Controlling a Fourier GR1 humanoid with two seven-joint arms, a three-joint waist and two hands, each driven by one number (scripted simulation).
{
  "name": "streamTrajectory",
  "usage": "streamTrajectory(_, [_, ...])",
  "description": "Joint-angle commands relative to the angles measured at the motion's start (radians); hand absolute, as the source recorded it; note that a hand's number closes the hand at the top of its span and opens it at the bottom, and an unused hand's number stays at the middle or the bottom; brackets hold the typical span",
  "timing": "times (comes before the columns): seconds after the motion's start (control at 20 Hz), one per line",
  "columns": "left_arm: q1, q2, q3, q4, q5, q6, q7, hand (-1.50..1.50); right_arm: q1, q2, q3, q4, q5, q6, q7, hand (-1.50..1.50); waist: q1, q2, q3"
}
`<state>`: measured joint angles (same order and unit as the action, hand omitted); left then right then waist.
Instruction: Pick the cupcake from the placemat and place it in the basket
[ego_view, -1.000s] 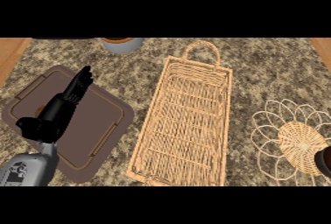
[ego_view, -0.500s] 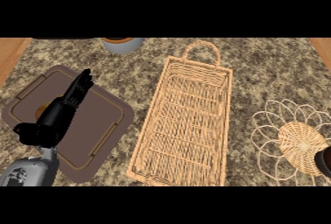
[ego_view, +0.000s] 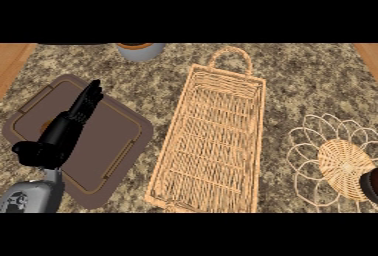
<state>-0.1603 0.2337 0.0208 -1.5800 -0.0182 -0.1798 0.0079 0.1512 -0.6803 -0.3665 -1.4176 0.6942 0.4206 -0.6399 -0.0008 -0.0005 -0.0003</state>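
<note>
The left hand (ego_view: 70, 127) is extending from the lower left of the frame over the placemat (ego_view: 118, 145), with its grey forearm entering at the lower left corner. The fingers are lying straight and close together, pointing toward the upper part of the frame, and the thumb is sticking out to the left; the hand is holding nothing. The cupcake is not showing plainly. Only a small brownish patch (ego_view: 47, 123) is peeking out at the left edge of the hand, over the placemat, and whether this is the cupcake cannot be told. The basket (ego_view: 214, 135), long and woven with a loop handle at its upper end, is lying at the centre of the frame, just to the right of the placemat, with nothing inside it. A flower-shaped wicker mat (ego_view: 332, 165) is lying at the right of the frame, apart from the basket. A grey cup (ego_view: 140, 50) is standing at the upper edge, above the placemat. A dark cup or bowl is showing only in part at the right edge, over the wicker mat; the right hand is out of view, and how it is set cannot be told.
</note>
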Motion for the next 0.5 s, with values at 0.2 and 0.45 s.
streamTrajectory(0.2, [0.011,-0.017,0.029,0.053,-0.025,-0.016,-0.066,0.0,-0.061,0.034,0.023,0.096,0.109,-0.039,-0.007,-1.5,0.001,0.001,0.0])
streamTrajectory(0.45, [-0.017,-0.039,0.012,0.012,-0.034,-0.022,0.005,0.0,-0.061,0.054,0.032,0.112,0.158,-0.047,0.009,-1.5,-0.001,0.0,0.0])
